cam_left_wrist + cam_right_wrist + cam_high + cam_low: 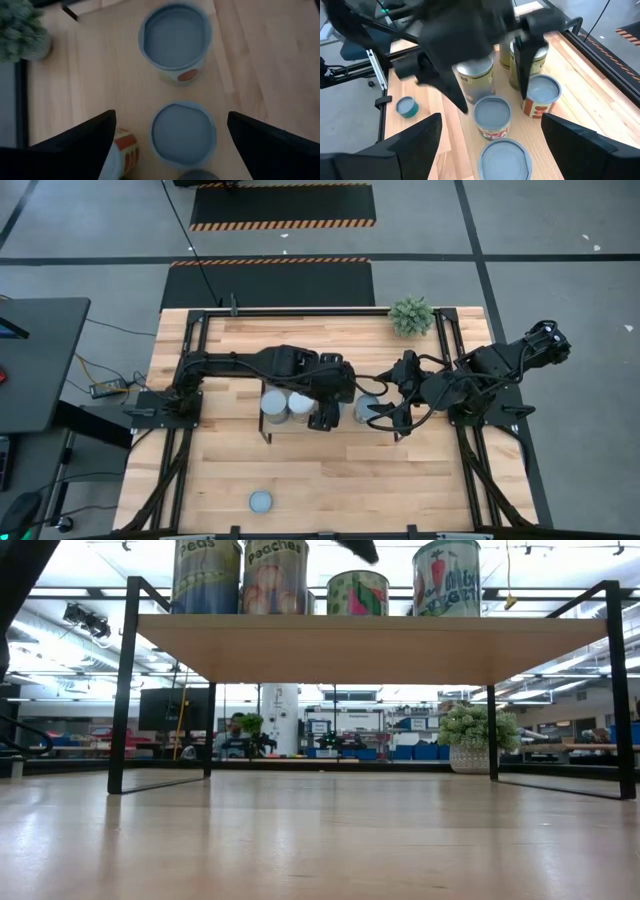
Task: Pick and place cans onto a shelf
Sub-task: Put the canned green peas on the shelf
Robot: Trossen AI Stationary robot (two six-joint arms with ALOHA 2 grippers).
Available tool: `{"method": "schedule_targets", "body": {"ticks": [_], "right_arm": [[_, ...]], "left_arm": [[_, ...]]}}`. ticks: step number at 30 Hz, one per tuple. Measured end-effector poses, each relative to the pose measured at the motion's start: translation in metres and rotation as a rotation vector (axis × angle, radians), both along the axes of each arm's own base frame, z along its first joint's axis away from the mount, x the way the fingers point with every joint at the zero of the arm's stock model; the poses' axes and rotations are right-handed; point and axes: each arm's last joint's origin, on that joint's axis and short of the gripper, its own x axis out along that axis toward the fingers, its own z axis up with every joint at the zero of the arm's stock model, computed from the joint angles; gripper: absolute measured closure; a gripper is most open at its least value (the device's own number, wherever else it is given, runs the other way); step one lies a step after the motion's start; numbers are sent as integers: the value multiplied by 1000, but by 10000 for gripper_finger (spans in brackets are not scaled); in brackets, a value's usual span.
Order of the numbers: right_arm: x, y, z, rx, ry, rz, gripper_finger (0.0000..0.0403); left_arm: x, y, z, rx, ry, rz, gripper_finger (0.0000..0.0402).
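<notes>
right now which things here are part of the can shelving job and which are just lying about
Job:
- cans on the shelf
- shelf
- lone can on the table
- left gripper, open over the shelf
- right gripper, open beside it

Lying about:
- small potted plant
- black desk

- Cans [492, 117]: blue-grey tops, labels in various colours.
- Lone can [260, 501], lower centre: pale blue top.
- Shelf [370, 648]: light wood, black rods.
- Plant [411, 315]: green.
- Desk [330, 470]: pale wood planks.

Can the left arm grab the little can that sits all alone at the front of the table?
Probably yes. The lone can has bare tabletop around it, and the left gripper is open above the shelf, so nothing seems to block its way.
</notes>
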Motion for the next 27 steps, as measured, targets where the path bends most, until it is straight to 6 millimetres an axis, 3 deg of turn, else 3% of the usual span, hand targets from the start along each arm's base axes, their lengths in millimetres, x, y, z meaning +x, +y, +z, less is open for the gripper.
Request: {"method": "schedule_targets", "body": {"ticks": [11,19,27], "right_arm": [[1,10,-4,-57,21,63,53],[42,10,-29,-38,124,115,53],[81,4,-37,-209,259,307,53]], "left_arm": [[-53,-18,40,-63,13,132,12],[-104,-36,83,-92,-149,250,12],[-145,-49,111,-160,-297,346,12]]}}
